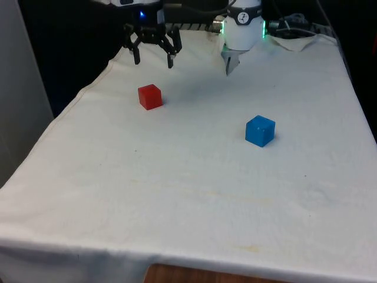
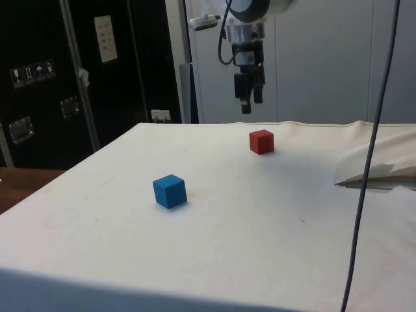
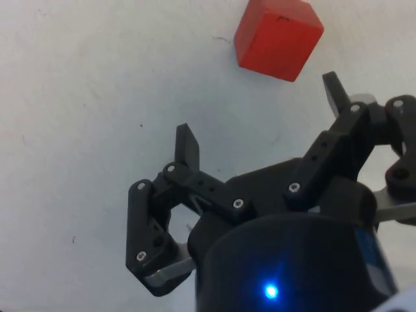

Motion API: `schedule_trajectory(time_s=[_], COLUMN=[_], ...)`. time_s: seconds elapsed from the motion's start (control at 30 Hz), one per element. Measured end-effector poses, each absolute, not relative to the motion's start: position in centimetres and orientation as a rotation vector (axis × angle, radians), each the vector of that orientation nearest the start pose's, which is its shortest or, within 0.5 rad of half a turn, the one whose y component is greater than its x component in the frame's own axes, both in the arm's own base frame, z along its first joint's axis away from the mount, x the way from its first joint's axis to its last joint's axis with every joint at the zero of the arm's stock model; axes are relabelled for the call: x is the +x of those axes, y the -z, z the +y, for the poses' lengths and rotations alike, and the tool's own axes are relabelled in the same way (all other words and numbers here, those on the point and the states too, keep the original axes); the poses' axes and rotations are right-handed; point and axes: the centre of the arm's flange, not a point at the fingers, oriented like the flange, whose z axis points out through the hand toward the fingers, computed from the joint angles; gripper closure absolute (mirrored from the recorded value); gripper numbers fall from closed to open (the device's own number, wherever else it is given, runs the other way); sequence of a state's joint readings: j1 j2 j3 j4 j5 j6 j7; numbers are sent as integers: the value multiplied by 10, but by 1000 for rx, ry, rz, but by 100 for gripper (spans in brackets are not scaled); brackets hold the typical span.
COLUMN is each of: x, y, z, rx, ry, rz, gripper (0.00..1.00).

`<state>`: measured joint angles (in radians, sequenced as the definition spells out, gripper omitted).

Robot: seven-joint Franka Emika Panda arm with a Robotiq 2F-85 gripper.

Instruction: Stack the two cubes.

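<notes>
The black two-finger tool (image 1: pixel 154 58) hangs above the white-clothed tabletop (image 1: pixel 194 194) with its fingers spread wide and nothing between them. In the side view it (image 2: pixel 249 104) sits well clear of the cloth, up and a little behind the small red cube with matte faces (image 2: pixel 261 141). The wrist view shows the red cube (image 3: pixel 278 37) lying beyond the fingertips (image 3: pixel 189 144), not yet between them. The small blue cube of the same plain make (image 1: pixel 260 130) rests well apart, toward the front view's right and nearer the camera; in the side view it (image 2: pixel 170 191) stands alone on bare cloth.

The step in hand looks like the approach to pick the red cube. To do it well, the tool should first move sideways until the cube is centred under the gap, and only then go down. The cube appears turned at an angle to the fingers, so a wrist rotation to bring the pads flat against two opposite faces would give a firmer hold than pinching across corners. Descend until the pads cover most of the cube's height without pressing into the cloth, which could bunch. A square, centred grip matters later, since any tilt will carry over when the red cube is set on the blue one
</notes>
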<state>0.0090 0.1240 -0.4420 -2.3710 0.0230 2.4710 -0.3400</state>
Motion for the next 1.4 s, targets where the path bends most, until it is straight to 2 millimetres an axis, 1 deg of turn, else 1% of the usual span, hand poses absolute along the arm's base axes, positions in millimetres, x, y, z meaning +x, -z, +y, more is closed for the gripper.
schedule_trajectory(time_s=[0.27, 0.47, 0.8, 1.1, 1.4], x=[458, 458, 455, 455, 455], y=[-266, -263, -263, -264, -264], z=[-214, -214, -221, -222, -222], rx=[-3149, -3141, -3135, -3122, -3102], ry=[-57, -67, -63, -59, -58], rz=[264, 328, 376, 462, 590], gripper=[0, 0, 0, 0, 0])
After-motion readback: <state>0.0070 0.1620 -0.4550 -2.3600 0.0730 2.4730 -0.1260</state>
